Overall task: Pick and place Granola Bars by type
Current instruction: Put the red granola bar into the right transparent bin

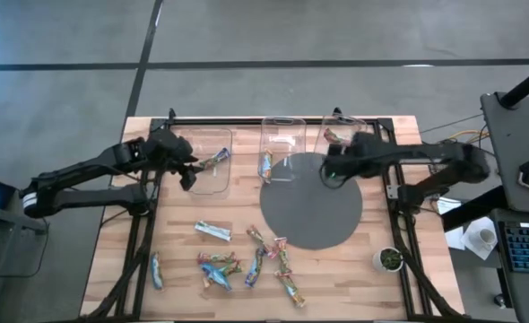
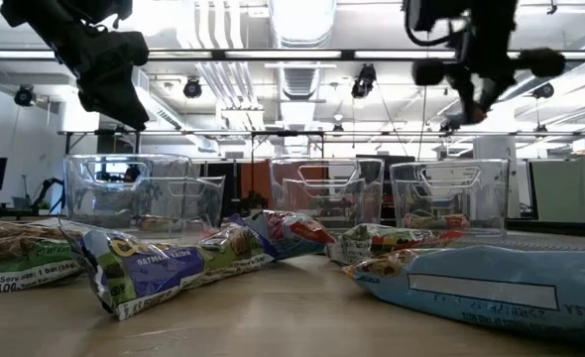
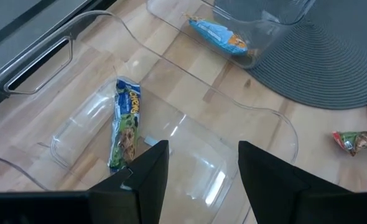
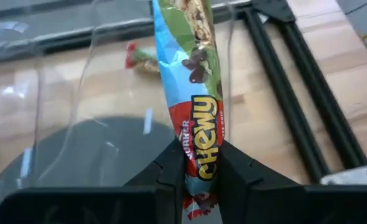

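Now right end effector [image 4: 199, 171] grips Chewy bar [image 4: 193, 81]; bins [image 1: 281, 148] apparently hold one each.

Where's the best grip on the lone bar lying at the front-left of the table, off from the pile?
Take the lone bar across its narrow width at mid-length, coming straight down from above. It lies flat on the table, long axis running roughly front to back, so fingers should close left-right. Bare wood on both sides probably leaves room. The left gripper is open and nearer.
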Controlling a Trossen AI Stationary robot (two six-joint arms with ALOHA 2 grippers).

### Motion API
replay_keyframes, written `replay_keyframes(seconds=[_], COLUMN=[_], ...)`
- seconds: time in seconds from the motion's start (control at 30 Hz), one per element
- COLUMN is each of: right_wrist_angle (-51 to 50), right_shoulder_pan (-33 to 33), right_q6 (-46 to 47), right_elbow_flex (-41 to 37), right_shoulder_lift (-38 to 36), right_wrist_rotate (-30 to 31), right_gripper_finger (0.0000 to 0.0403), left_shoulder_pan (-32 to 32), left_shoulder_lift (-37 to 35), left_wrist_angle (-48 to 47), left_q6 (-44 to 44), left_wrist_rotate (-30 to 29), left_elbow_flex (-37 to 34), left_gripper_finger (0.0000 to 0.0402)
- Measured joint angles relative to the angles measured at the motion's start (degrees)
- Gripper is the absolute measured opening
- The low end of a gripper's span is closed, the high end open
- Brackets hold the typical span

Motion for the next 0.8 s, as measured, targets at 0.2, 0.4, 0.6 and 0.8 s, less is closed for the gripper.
replay_keyframes(seconds=[0.2, 0.4, 0.6, 0.8], right_wrist_angle=[26.3, 31.3, 32.0, 32.2], right_shoulder_pan=[-13.3, -20.2, -20.2, -20.3], right_q6=[-23.8, -29.9, -31.7, -35.5], right_elbow_flex=[-11.8, -18.1, -19.7, -19.7], right_shoulder_lift=[-6.6, -4.1, -2.2, 0.4], right_wrist_rotate=[-11.3, -19.2, -22.5, -29.3], right_gripper_finger=[0.0054, 0.0054, 0.0081, 0.0143], left_shoulder_pan=[0.0, 0.0, 0.0, 0.0], left_shoulder_lift=[1.5, 2.7, 2.8, 2.9], left_wrist_angle=[0.4, 0.4, 0.4, 1.1], left_q6=[0.0, -1.3, -2.1, -2.1], left_wrist_rotate=[-0.1, -0.1, -0.1, -0.2], left_elbow_flex=[0.0, -0.1, -0.1, -0.1], left_gripper_finger=[0.0176, 0.0176, 0.0176, 0.0176])
